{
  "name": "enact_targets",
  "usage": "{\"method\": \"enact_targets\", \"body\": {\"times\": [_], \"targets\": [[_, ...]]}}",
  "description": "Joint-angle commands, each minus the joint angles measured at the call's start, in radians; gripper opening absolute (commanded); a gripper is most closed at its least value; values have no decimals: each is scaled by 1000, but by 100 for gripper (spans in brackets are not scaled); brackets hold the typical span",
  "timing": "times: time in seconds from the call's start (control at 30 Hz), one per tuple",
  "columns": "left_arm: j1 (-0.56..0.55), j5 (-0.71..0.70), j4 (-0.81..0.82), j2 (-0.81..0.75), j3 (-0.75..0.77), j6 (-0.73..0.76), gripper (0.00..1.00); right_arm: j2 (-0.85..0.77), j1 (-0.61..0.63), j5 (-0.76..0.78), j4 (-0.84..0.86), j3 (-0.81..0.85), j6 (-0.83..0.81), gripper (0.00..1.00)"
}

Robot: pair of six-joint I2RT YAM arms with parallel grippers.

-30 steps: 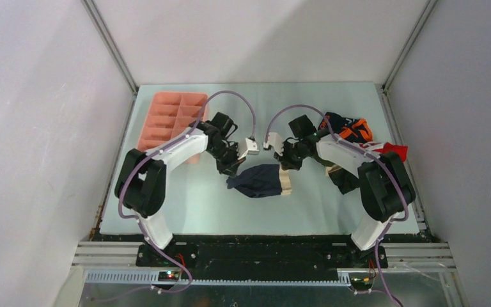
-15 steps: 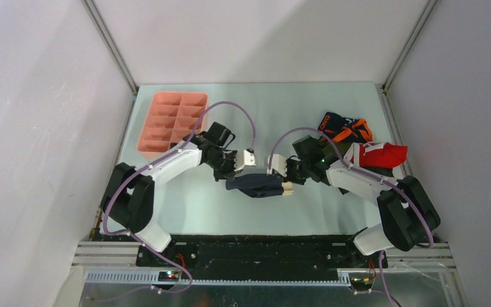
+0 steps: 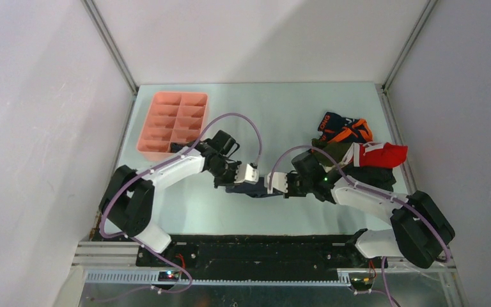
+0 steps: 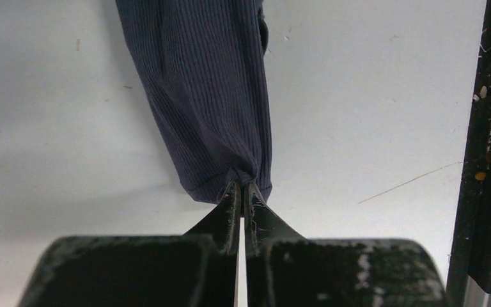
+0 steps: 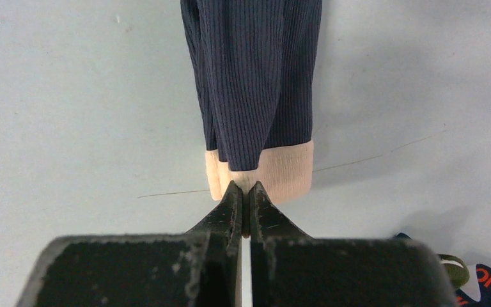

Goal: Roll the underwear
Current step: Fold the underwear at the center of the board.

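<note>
A: Where is the navy brief?
B: At the table's near middle, stretched between 2 grippers.
A: And the left gripper?
B: Pinched tight on the plain end.
A: The right gripper?
B: Clamped on the beige waistband. The other briefs are piled right; the tray is far left.

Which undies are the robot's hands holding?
The navy pair with the beige waistband: both arms' jaws are shut on it, one at each end. The other pairs lie piled at the right, with nothing holding them.
</note>
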Motion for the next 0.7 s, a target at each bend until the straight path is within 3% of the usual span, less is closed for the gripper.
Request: {"method": "enact_targets", "body": {"times": [0.0,0.2,0.67], "targets": [[-10,5,-1,-36,0,27,0,-34,12,61,78,-14,13,0],[18,-18,15,-9,75,-7,0,-23,-27,97,188,19,-16,0],[73,-152,80,140,281,71,0,206,-138,79,407,131,-130,0]]}}
